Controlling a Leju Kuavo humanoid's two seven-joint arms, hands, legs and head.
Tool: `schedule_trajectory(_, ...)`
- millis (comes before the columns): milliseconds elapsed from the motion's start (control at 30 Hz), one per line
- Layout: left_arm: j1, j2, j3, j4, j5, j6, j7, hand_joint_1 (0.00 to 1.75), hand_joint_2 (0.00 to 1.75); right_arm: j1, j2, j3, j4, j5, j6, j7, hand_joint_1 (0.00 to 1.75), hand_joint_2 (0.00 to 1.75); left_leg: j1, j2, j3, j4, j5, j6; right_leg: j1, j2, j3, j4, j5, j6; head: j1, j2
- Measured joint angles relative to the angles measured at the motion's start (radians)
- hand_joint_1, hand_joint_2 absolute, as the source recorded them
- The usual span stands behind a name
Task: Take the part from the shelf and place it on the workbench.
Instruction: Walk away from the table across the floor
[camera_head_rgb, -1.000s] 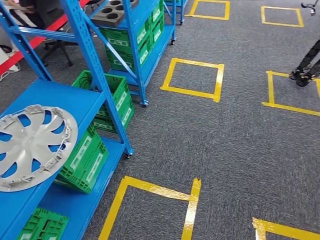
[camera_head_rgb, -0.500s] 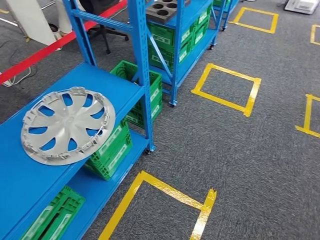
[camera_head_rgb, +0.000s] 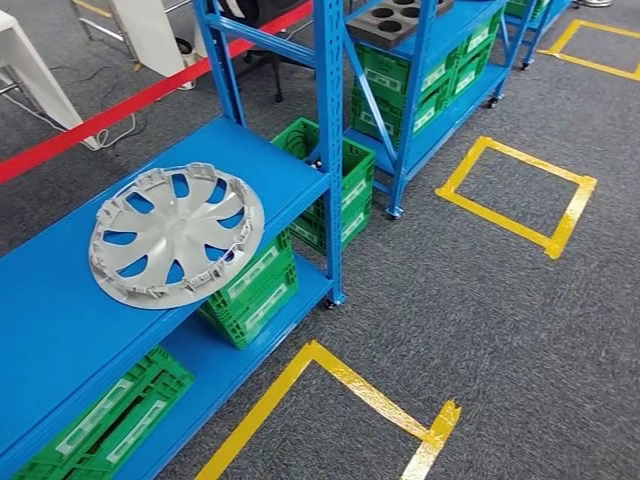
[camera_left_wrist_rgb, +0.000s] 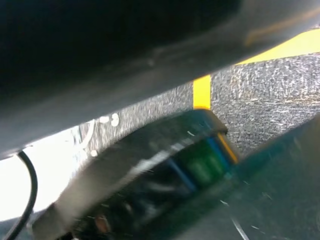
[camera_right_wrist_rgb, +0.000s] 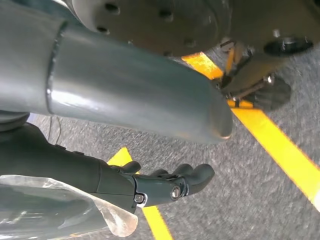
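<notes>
The right hand (camera_right_wrist_rgb: 166, 185) hangs low over the grey carpet (camera_head_rgb: 483, 330), fingers (camera_right_wrist_rgb: 196, 175) loosely apart and holding nothing, probably still in a walking posture; whether the left hand's fingers are apart or together I cannot tell. The part, a silver wheel cover (camera_head_rgb: 176, 236), lies flat on the blue shelf (camera_head_rgb: 53, 330), apparently for an easy reach; green crates (camera_head_rgb: 253, 290) sit beneath; an upright post (camera_head_rgb: 330, 150) stands just beside, possibly crowding an approach.

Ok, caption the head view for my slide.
Silver hubcap lying flat on a blue shelf, green crates beneath.
</notes>
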Motion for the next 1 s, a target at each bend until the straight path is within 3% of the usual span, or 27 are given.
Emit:
schedule_trajectory(67,0.001,0.0,0.003,0.0,0.001,-0.001,0.0,0.0,0.0,0.001,0.0,0.0,0.0,0.0,0.002,0.0,0.0,0.0,0.001,0.009,-0.043,0.092,-0.024,-0.001,0.004,-0.032,0.002,0.0,-0.004,-0.003,-0.001,0.0)
schedule_trajectory(100,0.002,0.0,0.004,0.0,0.002,-0.001,0.0,0.0,0.0,0.0,0.0,0.0,0.0,0.0,0.002,0.0,0.0,0.0,0.001,0.011,-0.038,0.083,-0.007,0.001,0.006,-0.046,0.005,0.0,-0.006,-0.004,-0.001,0.0)
schedule_trajectory(133,0.003,0.001,0.005,0.0,0.002,-0.001,0.0,0.0,0.0,-0.001,0.0,0.0,0.0,0.0,0.002,0.0,0.0,0.0,0.0,0.017,-0.014,0.036,0.026,0.006,0.007,-0.059,0.009,0.0,-0.009,-0.004,-0.001,0.0)
schedule_trajectory(200,0.003,0.002,0.006,0.0,0.003,-0.001,0.0,0.0,0.0,-0.003,0.001,0.0,0.0,0.0,0.002,0.0,0.0,0.0,-0.01,0.062,0.055,-0.101,0.087,0.023,0.012,-0.082,0.018,0.0,-0.018,0.001,-0.001,0.0)
schedule_trajectory(267,0.0,0.002,0.007,0.0,0.003,-0.001,0.0,0.0,0.0,-0.003,0.002,0.0,0.0,0.0,0.002,0.0,0.0,0.0,-0.022,0.102,0.094,-0.18,0.099,0.038,0.017,-0.105,0.024,-0.001,-0.026,0.01,-0.001,0.0)
schedule_trajectory(333,0.001,0.002,0.008,0.0,0.003,-0.001,0.0,0.0,0.0,-0.006,0.002,0.0,0.0,0.0,0.002,0.0,0.0,0.0,-0.024,0.089,0.097,-0.194,0.094,0.045,0.02,-0.13,0.032,-0.005,-0.029,0.018,-0.002,0.0)
schedule_trajectory(367,0.003,0.003,0.008,0.0,0.004,-0.001,0.0,0.0,0.0,-0.008,0.002,0.0,0.0,0.0,0.002,0.0,0.0,0.0,-0.022,0.077,0.099,-0.2,0.097,0.048,0.019,-0.129,0.034,-0.004,-0.034,0.022,-0.001,0.0)
schedule_trajectory(433,0.006,0.002,0.009,0.0,0.005,-0.001,0.0,0.0,0.0,-0.011,0.002,0.0,-0.001,0.0,0.003,-0.001,0.0,0.0,-0.013,0.052,0.104,-0.212,0.104,0.056,0.017,-0.079,0.012,0.044,-0.067,0.031,0.003,0.0)
schedule_trajectory(500,0.003,0.001,0.009,0.0,0.006,-0.002,0.0,0.0,0.0,-0.009,0.002,0.0,-0.001,0.0,0.003,-0.002,0.0,0.0,-0.008,0.027,0.104,-0.214,0.106,0.06,0.012,-0.016,-0.054,0.17,-0.124,0.038,0.009,0.0)
schedule_trajectory(567,0.0,-0.001,0.009,0.0,0.006,-0.002,0.0,0.0,0.0,-0.004,0.002,0.0,-0.001,-0.001,0.003,-0.002,0.0,0.0,-0.007,-0.003,0.105,-0.213,0.106,0.061,0.008,0.003,-0.118,0.272,-0.145,0.044,0.011,0.0)
schedule_trajectory(600,0.0,-0.001,0.009,0.0,0.007,-0.002,0.0,0.0,0.0,-0.002,0.002,0.0,0.0,-0.001,0.003,-0.002,0.0,0.0,-0.006,-0.018,0.106,-0.212,0.105,0.06,0.006,0.005,-0.129,0.273,-0.125,0.047,0.012,0.0)
schedule_trajectory(633,0.001,-0.001,0.009,0.0,0.007,-0.003,0.0,0.0,0.0,-0.001,0.002,0.0,-0.001,-0.001,0.003,-0.002,0.0,0.0,-0.005,-0.034,0.107,-0.21,0.104,0.058,0.003,0.008,-0.12,0.234,-0.087,0.049,0.012,0.0)
schedule_trajectory(667,0.001,-0.001,0.009,0.0,0.007,-0.004,0.0,0.0,0.0,-0.001,0.002,0.0,0.0,-0.001,0.003,-0.002,0.0,0.0,-0.003,-0.048,0.108,-0.206,0.101,0.054,-0.001,0.02,-0.097,0.168,-0.042,0.052,0.012,0.0)
schedule_trajectory(700,0.001,-0.001,0.009,0.0,0.007,-0.004,-0.001,0.0,0.0,-0.001,0.002,0.0,0.0,-0.001,0.003,-0.002,0.0,0.0,-0.003,-0.062,0.107,-0.201,0.098,0.049,-0.005,0.047,-0.072,0.103,-0.01,0.054,0.013,0.0)
schedule_trajectory(733,0.0,-0.001,0.009,0.0,0.007,-0.005,-0.001,0.0,0.0,-0.001,0.002,0.0,0.0,-0.001,0.003,-0.002,0.0,0.0,-0.002,-0.074,0.103,-0.195,0.095,0.043,-0.009,0.071,-0.048,0.053,0.006,0.053,0.014,0.0)
schedule_trajectory(800,0.0,-0.001,0.009,0.0,0.008,-0.005,-0.002,0.0,0.0,-0.002,0.001,0.0,0.0,-0.002,0.003,-0.002,0.0,0.0,0.0,-0.096,0.094,-0.189,0.095,0.03,-0.009,0.099,-0.027,0.019,0.003,0.043,0.014,0.0)
schedule_trajectory(867,0.003,0.0,0.01,0.0,0.01,-0.005,-0.002,0.0,0.0,-0.003,0.001,0.0,0.0,-0.003,0.003,-0.002,0.0,0.0,0.004,-0.11,0.089,-0.187,0.097,0.02,-0.007,0.077,-0.021,0.014,0.005,0.027,0.013,0.0)
schedule_trajectory(900,0.004,0.0,0.01,0.0,0.012,-0.004,-0.002,0.0,0.0,-0.003,0.002,0.0,0.0,-0.004,0.003,-0.003,0.0,0.0,0.004,-0.097,0.083,-0.177,0.09,0.014,-0.007,0.064,-0.019,0.012,0.006,0.019,0.011,0.0)
schedule_trajectory(933,0.003,0.001,0.011,0.0,0.013,-0.004,-0.003,0.0,0.0,-0.003,0.002,0.0,0.0,-0.004,0.002,-0.004,0.0,0.0,0.003,-0.073,0.07,-0.147,0.071,0.009,-0.008,0.048,-0.016,0.009,0.006,0.011,0.007,0.0)
schedule_trajectory(1000,0.001,0.001,0.013,0.0,0.013,-0.004,-0.003,0.0,0.0,0.0,0.002,0.0,0.0,-0.004,0.002,-0.005,0.0,0.0,0.002,-0.014,0.016,-0.033,0.011,0.001,-0.005,0.016,-0.013,0.007,0.003,0.001,-0.002,0.0)
